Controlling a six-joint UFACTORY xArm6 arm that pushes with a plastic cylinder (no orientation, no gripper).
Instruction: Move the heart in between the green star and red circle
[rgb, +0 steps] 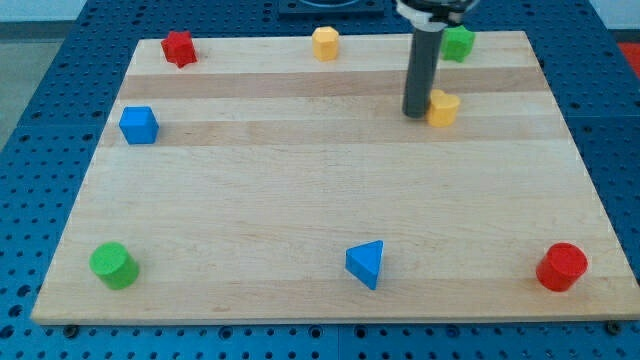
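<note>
Where the rod comes down at the view's upper right, the yellow heart (444, 106) lies on the wooden board (320, 190), touching or just beside the rod's lower end on that end's right side. My tip (416, 113) rests on the board at the heart's left edge; the rod is a plain dark post with no jaws to open or close, so it clamps nothing.

Just above the heart, near the board's top edge, sits the green star (458, 42), partly behind the arm's upper body. The red circle (561, 267) stands in the bottom right corner, well apart from both the heart and the star. The heart is thus much nearer the star than the red circle, and slightly to the left of a line between them.

Farther left along the top edge is a yellow block (325, 43), its shape hard to make out, perhaps a hexagon. A red star (178, 47) occupies the top left corner. Below it, by the left edge, lies a blue cube (138, 125). A green cylinder (113, 265) sits at the bottom left corner, and a blue triangle (366, 264) lies near the bottom edge, about midway across.
</note>
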